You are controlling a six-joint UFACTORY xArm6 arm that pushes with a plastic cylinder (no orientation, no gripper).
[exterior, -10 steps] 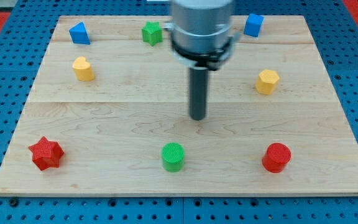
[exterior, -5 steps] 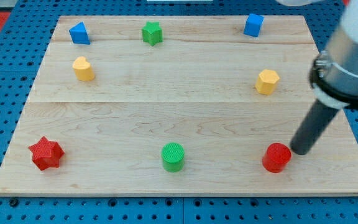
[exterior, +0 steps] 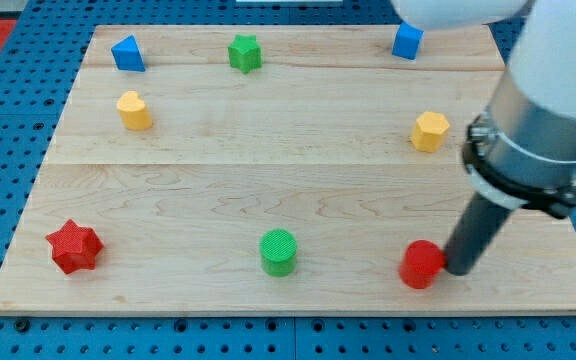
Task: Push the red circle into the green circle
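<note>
The red circle (exterior: 421, 264) sits near the board's bottom edge, right of centre. The green circle (exterior: 278, 252) stands to its left, with a clear gap between them. My tip (exterior: 457, 268) touches the red circle's right side. The rod rises up and to the right into the arm's grey body.
A red star (exterior: 74, 246) is at the bottom left. A yellow block (exterior: 134, 110) and a blue triangle (exterior: 127, 53) are at the upper left. A green star (exterior: 244, 52) and a blue block (exterior: 406, 41) lie along the top. A yellow hexagon (exterior: 429, 131) is at the right. The wooden board (exterior: 298, 150) lies on a blue pegboard.
My tip swung from the board's middle to the right side of the red circle, then pushed it a little left and down toward the green circle.
</note>
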